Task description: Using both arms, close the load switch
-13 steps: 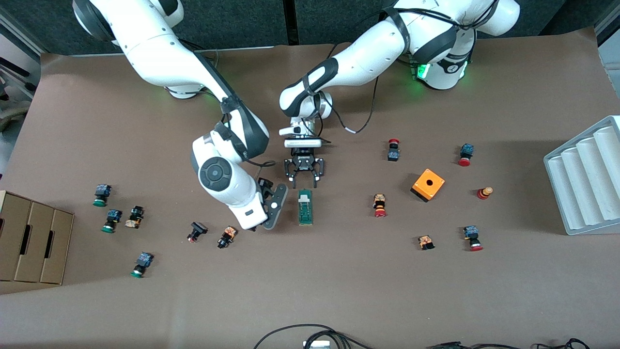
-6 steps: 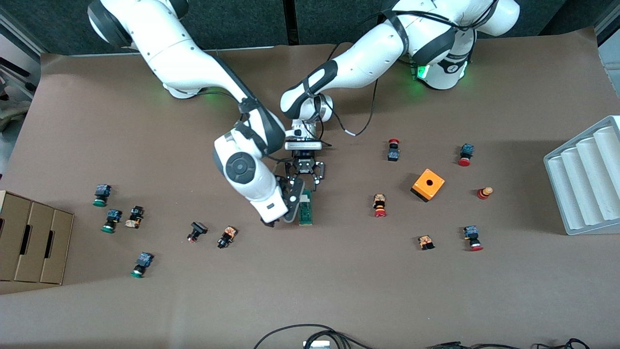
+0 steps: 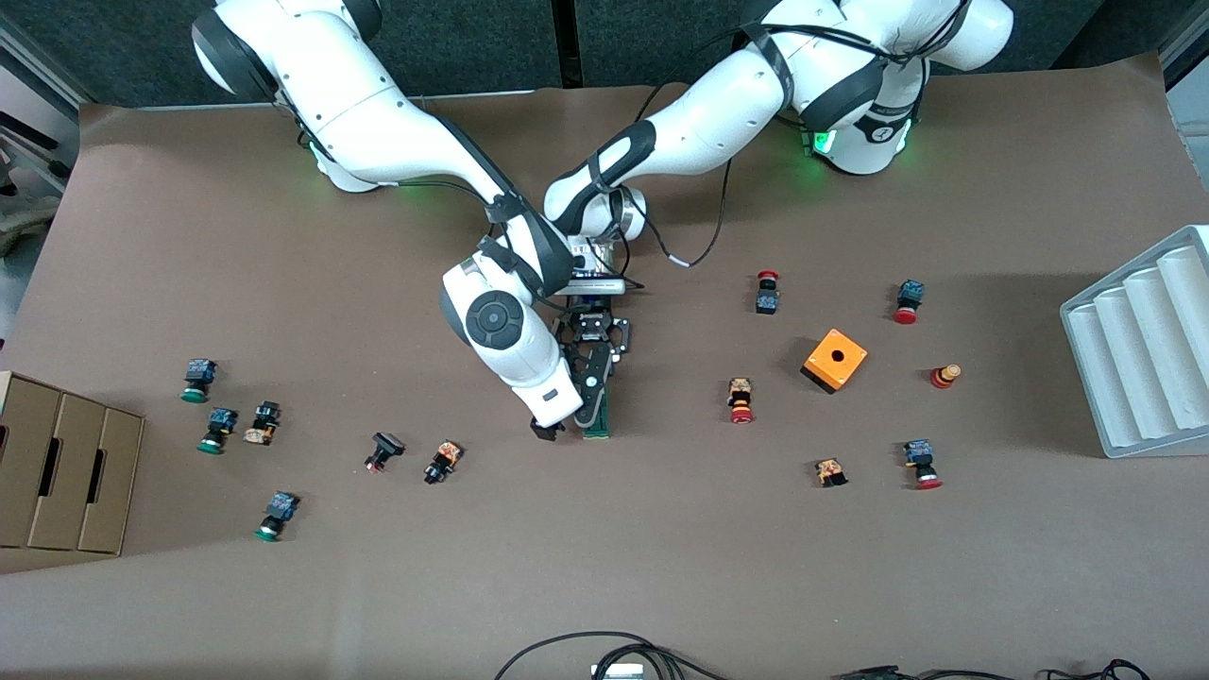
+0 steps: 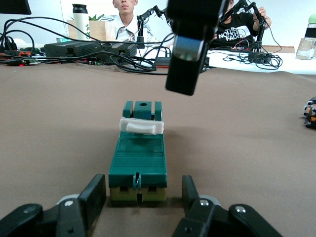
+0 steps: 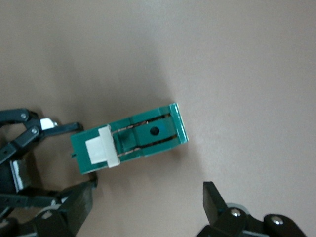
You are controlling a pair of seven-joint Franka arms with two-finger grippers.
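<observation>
The load switch (image 3: 598, 428) is a narrow green block lying mid-table, its white sliding piece (image 4: 141, 126) raised across its top. My left gripper (image 4: 143, 197) sits low at the switch's end farther from the front camera. It is open, with a black finger (image 4: 96, 195) close on each side of that end and a thin gap showing. My right gripper (image 3: 570, 408) hangs open and wide above the switch (image 5: 143, 136), covering most of it in the front view. One of its fingers (image 4: 185, 64) hangs over the end nearer that camera.
Small push buttons lie scattered toward both ends of the table. An orange box with a hole (image 3: 835, 359) sits toward the left arm's end, with a grey ribbed tray (image 3: 1138, 349) at that edge. A cardboard box (image 3: 61, 463) stands at the right arm's end.
The right arm has swung in from beside the switch until its open gripper hangs over it. The left gripper's fingers have narrowed around the switch's end.
</observation>
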